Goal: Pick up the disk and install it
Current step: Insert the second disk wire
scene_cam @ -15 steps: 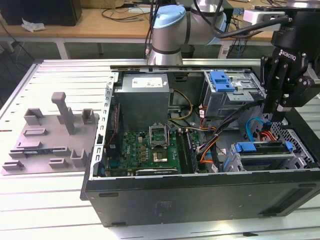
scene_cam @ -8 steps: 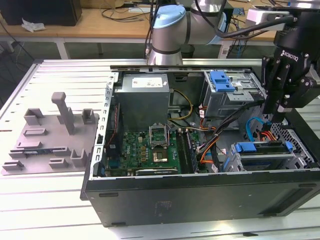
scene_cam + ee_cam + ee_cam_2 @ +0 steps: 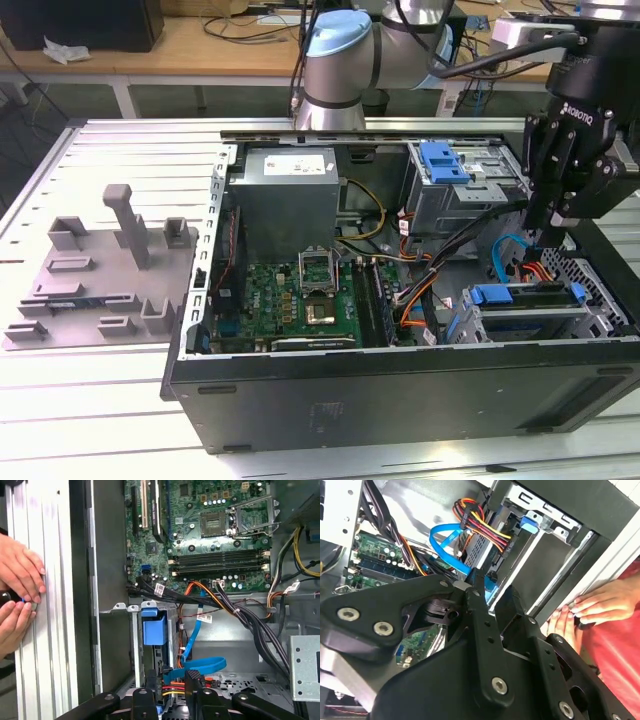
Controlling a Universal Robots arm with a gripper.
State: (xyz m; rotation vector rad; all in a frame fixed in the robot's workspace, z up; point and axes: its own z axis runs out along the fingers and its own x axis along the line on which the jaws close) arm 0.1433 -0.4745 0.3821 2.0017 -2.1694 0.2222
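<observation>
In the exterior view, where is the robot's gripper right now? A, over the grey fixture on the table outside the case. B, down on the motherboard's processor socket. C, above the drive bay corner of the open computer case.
C: in the exterior view the gripper hangs over the drive bay corner of the computer case, at the exterior view's right, far from the grey fixture.
</observation>
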